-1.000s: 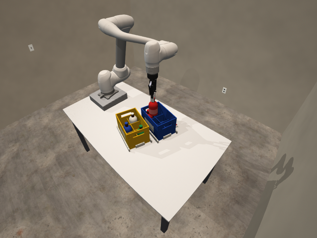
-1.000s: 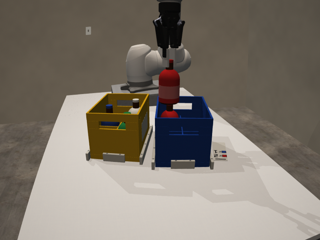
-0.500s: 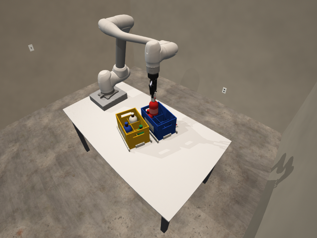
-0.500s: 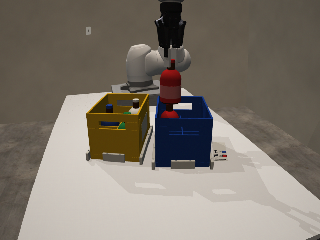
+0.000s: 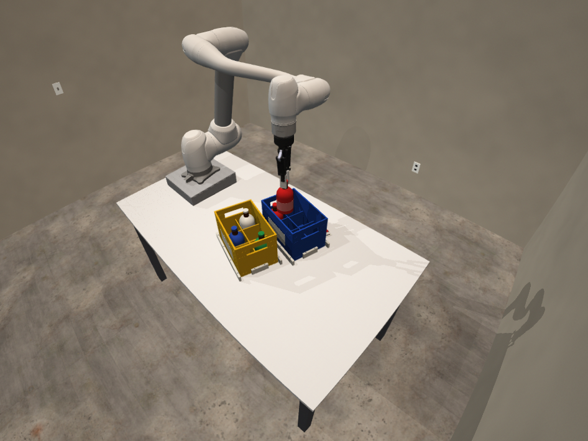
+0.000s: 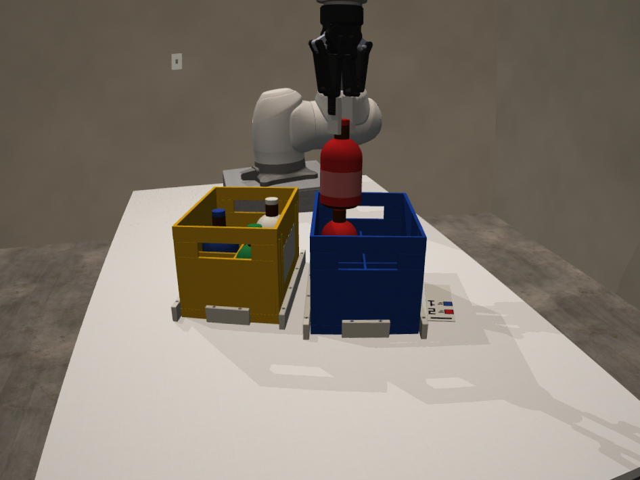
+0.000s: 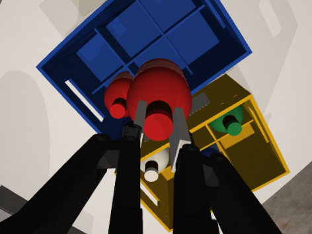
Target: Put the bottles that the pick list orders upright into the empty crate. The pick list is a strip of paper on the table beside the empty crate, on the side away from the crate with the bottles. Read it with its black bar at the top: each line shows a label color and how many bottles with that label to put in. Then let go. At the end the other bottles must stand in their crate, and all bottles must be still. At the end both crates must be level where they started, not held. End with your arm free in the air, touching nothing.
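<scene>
Pincer (image 5: 284,184) (image 6: 341,124) (image 7: 158,117) tips are nearly shut, squeezing the skinny neck of a red bottle (image 5: 284,201) (image 6: 341,170) (image 7: 158,86). The bottle hangs upright over the blue crate (image 5: 311,244) (image 6: 367,294) (image 7: 53,83); another red bottle (image 5: 276,215) (image 6: 339,228) (image 7: 116,92) stands inside. The list (image 5: 327,231) (image 6: 440,309) asks for two reds and one blue.

It looks hard and smooth, so it won't squish, but it might slip or swing. I can't tell if it's full. Its fat, round shoulders look slippery, so the neck, just under the cap, is the best place to hold. Keep it straight, line it up with its own hole, and let it down softly, or it could bump its friend. The blue bottle (image 5: 235,238) (image 6: 219,247) (image 7: 209,152), waiting in the yellow crate (image 5: 258,262) (image 6: 227,284) (image 7: 269,135), has a neck to grab too.
</scene>
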Robot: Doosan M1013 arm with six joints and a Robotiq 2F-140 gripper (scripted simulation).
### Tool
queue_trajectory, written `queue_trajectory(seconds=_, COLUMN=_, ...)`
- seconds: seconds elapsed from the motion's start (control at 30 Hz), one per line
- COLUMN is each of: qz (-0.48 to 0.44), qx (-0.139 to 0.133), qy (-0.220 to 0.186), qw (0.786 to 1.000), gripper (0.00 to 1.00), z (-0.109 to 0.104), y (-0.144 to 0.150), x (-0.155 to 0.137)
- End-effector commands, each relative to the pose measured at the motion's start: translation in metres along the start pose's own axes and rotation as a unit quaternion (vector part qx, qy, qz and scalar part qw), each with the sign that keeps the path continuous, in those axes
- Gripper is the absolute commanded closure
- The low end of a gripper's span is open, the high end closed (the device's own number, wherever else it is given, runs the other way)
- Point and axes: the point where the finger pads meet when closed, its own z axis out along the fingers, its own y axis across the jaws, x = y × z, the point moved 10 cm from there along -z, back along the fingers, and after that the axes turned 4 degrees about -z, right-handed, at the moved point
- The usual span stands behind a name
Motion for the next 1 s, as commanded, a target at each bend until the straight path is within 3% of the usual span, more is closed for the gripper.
queue_trajectory(seconds=0.0, qz=0.0, qx=0.0, qy=0.0, qw=1.0, gripper=1.0, z=-0.0001, y=0.0, x=-0.0001)
queue_trajectory(seconds=0.97, qz=0.0, qx=0.0, qy=0.0, qw=1.0, gripper=1.0, z=0.0059, y=0.0, x=-0.0004)
